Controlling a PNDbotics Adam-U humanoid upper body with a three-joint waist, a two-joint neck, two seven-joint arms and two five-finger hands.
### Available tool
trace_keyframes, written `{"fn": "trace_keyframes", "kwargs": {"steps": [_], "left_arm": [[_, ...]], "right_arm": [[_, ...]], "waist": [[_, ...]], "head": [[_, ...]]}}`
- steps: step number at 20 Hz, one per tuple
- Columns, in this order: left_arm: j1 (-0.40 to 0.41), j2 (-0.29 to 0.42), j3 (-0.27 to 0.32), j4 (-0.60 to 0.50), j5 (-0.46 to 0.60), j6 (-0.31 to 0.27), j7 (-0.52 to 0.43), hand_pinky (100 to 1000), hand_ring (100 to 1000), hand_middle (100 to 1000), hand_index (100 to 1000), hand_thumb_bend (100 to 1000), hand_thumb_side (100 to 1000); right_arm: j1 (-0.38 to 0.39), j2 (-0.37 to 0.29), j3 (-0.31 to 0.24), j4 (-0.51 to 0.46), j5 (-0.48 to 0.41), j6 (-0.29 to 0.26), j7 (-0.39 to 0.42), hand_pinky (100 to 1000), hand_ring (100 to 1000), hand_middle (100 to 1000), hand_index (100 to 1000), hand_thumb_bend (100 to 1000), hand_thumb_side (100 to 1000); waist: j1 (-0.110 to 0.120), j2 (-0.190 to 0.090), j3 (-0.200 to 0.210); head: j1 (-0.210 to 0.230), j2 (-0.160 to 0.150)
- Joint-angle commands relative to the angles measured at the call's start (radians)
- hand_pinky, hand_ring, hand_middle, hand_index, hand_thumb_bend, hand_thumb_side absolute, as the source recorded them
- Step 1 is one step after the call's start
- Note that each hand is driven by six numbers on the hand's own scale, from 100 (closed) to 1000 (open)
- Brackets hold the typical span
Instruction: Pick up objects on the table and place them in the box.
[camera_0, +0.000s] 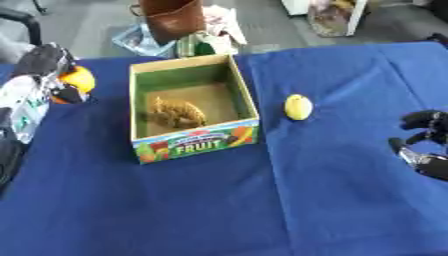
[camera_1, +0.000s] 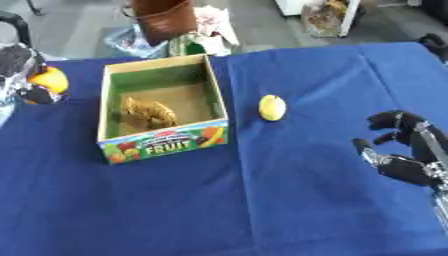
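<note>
Left of the box (camera_0: 194, 107), near the surface's (camera_0: 332, 190) left edge, the left hand (camera_0: 48, 62) has its dark fingers (camera_0: 63, 92) curled round an orange object (camera_0: 79, 79), which shows between them and is held above the blue cloth. The left eye view shows the pale forearm behind this hand; the right eye view cuts most of it off at the frame edge. The box is an open cardboard carton with a green inner wall, a brown floor and the word FRUIT printed on its near side; its long axis runs from left to right across the surface. Inside it, on the floor toward the left wall, lies a lumpy brown object (camera_0: 178, 114). Right of the box, apart from its right wall, a yellow lemon-like fruit (camera_1: 272, 107) rests on the cloth, its long axis pointing away from the viewer. Farther right of the box, the right hand (camera_1: 404, 165) holds nothing, fingers (camera_1: 389, 120) partly curled; the right eye view shows it most fully.
</note>
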Motion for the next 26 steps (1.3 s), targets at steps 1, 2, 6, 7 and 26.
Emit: {"fn": "trace_keyframes", "kwargs": {"steps": [1,2,6,7,26], "left_arm": [[-0.040,0.036,-0.018,-0.129,0.051,-0.006,-0.010,376,108,100,207,561,100],[-0.050,0.029,-0.029,-0.155,0.061,-0.011,-0.018,377,110,100,208,561,100],[-0.101,-0.019,-0.086,-0.208,0.062,-0.045,-0.063,383,116,100,213,561,100],[-0.112,-0.037,-0.102,-0.206,0.054,-0.055,-0.074,384,117,100,214,561,100],[-0.114,-0.229,-0.220,-0.032,0.033,-0.201,-0.119,518,448,408,539,694,145]], "right_arm": [[-0.014,-0.024,-0.010,-0.006,0.000,-0.003,-0.001,565,711,686,696,341,141],[-0.014,-0.024,-0.009,-0.006,0.000,-0.003,0.000,565,712,686,696,341,141],[-0.014,-0.020,-0.006,-0.005,-0.001,-0.004,0.005,566,712,686,696,339,142],[-0.014,-0.019,-0.005,-0.005,-0.001,-0.004,0.005,566,712,686,696,338,142],[-0.026,-0.008,-0.001,-0.006,-0.004,-0.006,0.013,566,714,686,697,333,142]], "waist": [[-0.003,-0.021,0.001],[-0.004,-0.023,0.001],[-0.009,-0.029,-0.001],[-0.011,-0.030,-0.003],[-0.017,-0.015,-0.017]], "head": [[0.000,-0.002],[0.001,-0.001],[0.008,0.000],[0.009,0.000],[0.015,-0.009]]}}
